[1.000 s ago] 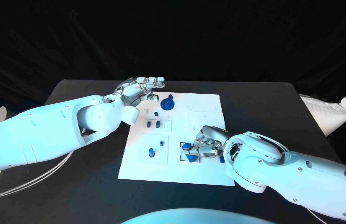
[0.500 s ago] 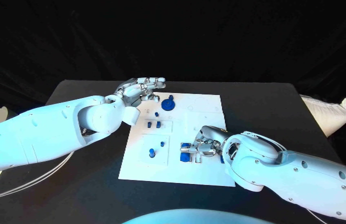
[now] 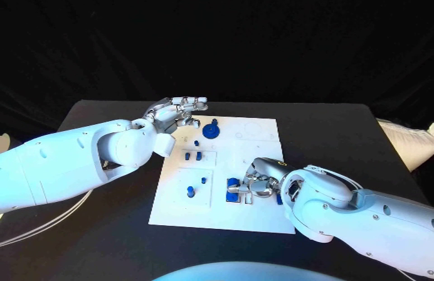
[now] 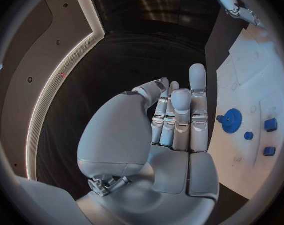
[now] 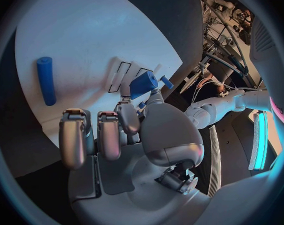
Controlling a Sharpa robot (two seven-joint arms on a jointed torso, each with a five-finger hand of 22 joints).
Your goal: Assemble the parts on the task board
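Blue part (image 5: 142, 83): pinched at the right hand (image 3: 255, 185)'s fingertips, over the task board (image 3: 262, 144)'s near slots.
Left hand (image 3: 175, 111): empty, fingers apart, beyond the board's far corner.
Technique: probably square it to the slot, then press straight down.

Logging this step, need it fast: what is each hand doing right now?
Left hand: open, holds nothing, hovering at the task board's far corner.
Right hand: pinching a blue part over the board.
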